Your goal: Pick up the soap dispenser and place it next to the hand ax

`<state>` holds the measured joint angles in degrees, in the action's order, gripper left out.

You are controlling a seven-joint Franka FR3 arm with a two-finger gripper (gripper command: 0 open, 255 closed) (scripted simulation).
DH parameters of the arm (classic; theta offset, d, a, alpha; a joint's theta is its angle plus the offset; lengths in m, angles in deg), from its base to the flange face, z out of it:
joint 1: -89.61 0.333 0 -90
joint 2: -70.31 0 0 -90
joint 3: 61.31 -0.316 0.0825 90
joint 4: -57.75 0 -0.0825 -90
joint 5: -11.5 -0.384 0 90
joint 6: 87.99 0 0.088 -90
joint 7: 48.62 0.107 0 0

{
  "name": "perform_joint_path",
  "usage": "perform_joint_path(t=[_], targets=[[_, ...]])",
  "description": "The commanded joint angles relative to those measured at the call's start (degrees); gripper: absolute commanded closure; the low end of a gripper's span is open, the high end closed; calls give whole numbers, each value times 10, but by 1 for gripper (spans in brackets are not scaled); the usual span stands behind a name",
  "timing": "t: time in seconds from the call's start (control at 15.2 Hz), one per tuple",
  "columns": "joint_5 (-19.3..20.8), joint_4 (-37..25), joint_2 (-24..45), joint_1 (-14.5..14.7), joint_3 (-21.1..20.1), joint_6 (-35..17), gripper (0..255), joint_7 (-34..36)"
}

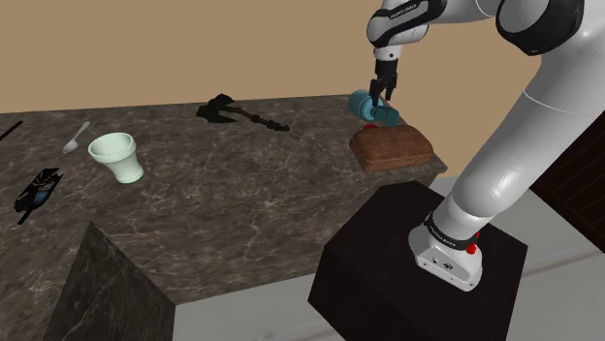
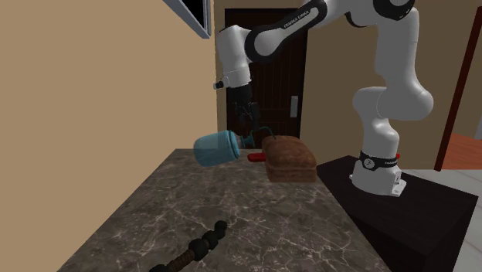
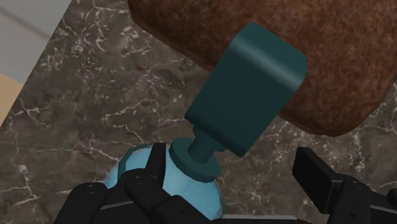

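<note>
The soap dispenser has a light blue body and a dark teal pump head. It lies tilted on its side near the dark marbled table's far edge, just behind a brown loaf. My gripper comes down on it from above and is open. In the wrist view the neck sits between the fingers; one fingertip overlaps the blue body, the other stands apart from it. The black hand ax lies further toward the shoulder view's left, its handle toward the second exterior camera.
The loaf sits by the table edge nearest the stand. A small red item lies beside the dispenser. A white cup, a spoon and a black object occupy the shoulder view's left.
</note>
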<state>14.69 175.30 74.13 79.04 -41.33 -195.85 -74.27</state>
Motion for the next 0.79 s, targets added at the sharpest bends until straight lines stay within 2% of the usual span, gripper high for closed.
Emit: perform_joint_path(t=[0.0,0.33,0.73], targets=[[-2,10,6,-1,0,-16,0,-1],[-3,39,13,-2,1,-51,0,-2],[-3,39,13,-2,1,-51,0,-2]])
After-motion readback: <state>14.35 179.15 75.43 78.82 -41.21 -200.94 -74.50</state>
